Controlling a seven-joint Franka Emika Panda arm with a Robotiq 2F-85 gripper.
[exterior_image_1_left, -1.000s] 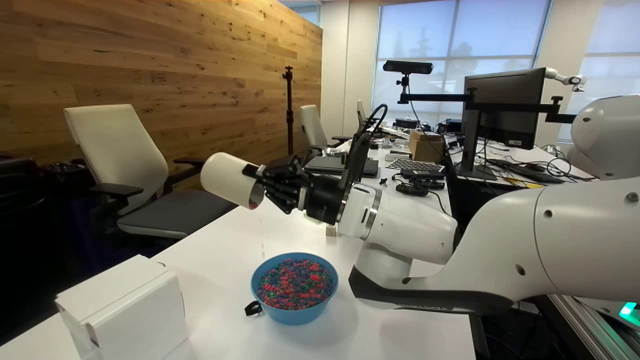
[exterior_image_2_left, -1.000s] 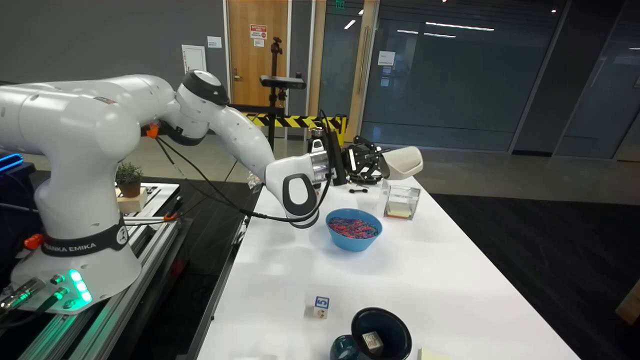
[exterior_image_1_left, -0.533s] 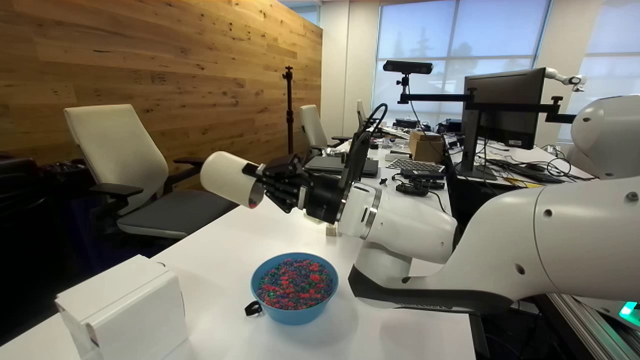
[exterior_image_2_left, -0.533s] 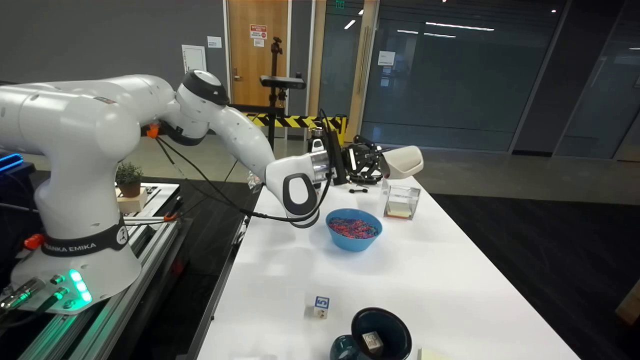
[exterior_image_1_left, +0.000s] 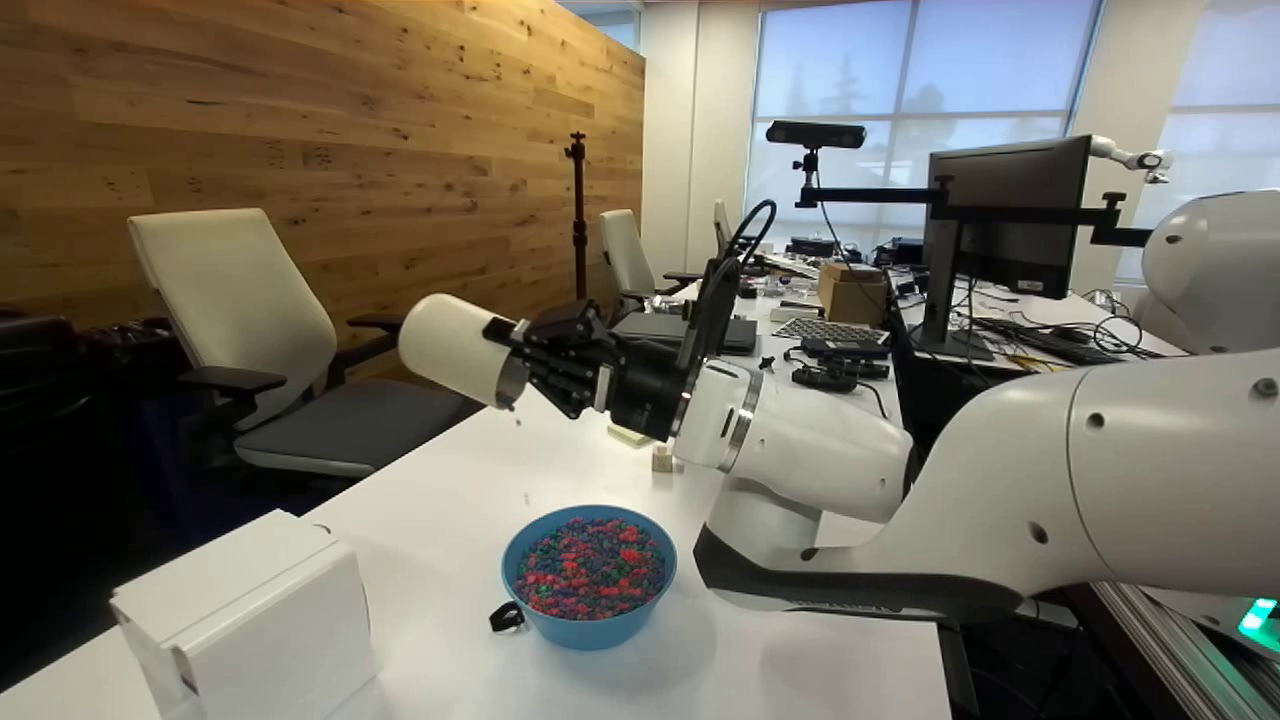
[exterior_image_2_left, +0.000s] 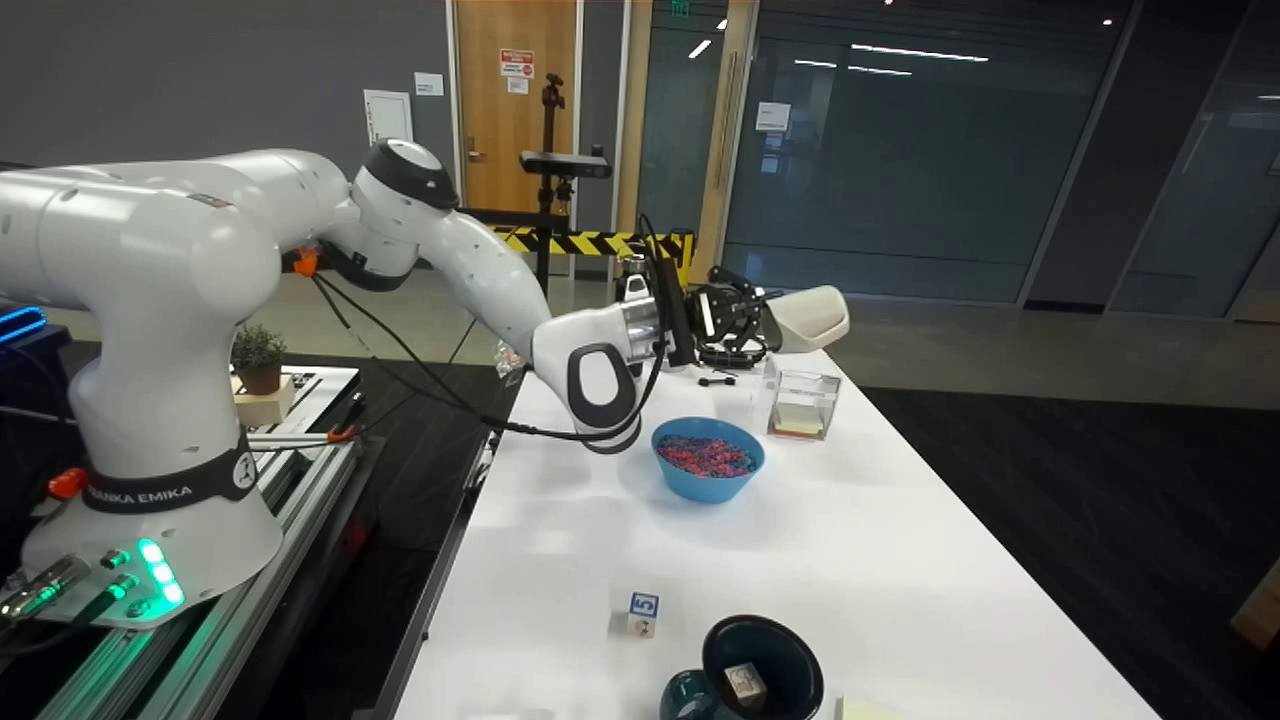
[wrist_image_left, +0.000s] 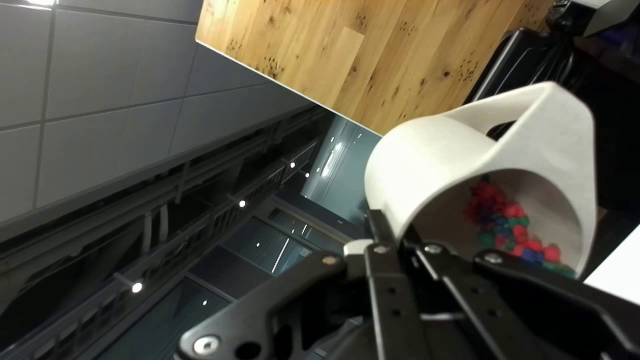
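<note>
Gripping: the off-white cup (wrist_image_left: 445, 150), its wall caught at the rim between the fingertips (wrist_image_left: 381, 230) of the gripper (wrist_image_left: 397, 235).
Jaws: clenched almost together, the narrow gap between them taken up by the cup's thin wall.
Fingertips: in the wrist view one lies against the outside of the wall, the other reaches just inside the mouth.
Cup: raised off the table (exterior_image_1_left: 430, 570) and tilted; in an exterior view its closed end is up and its mouth turns down toward the gripper.
Handle (wrist_image_left: 565, 135): a flat loop on the rim's side away from the fingertips, seen in the wrist view.
Pellets (wrist_image_left: 520, 232): red, green and blue, heaped on the cup's lower inner wall, some close to the mouth.
Blue bowl (exterior_image_1_left: 588, 633): upright on the table, filled with similar coloured bits (exterior_image_1_left: 590, 570); lower than the cup and apart from it in both exterior views.
White box (exterior_image_1_left: 265, 620): on the table near the bowl in an exterior view.
Clear holder (exterior_image_2_left: 815, 388): just beyond the bowl in an exterior view, with yellow notes (exterior_image_2_left: 797, 420) in it.
Dark mug (exterior_image_2_left: 795, 665): near the camera in an exterior view, a small block (exterior_image_2_left: 745, 685) inside.
Numbered block (exterior_image_2_left: 643, 613): marked 5, on the table near the mug.
</note>
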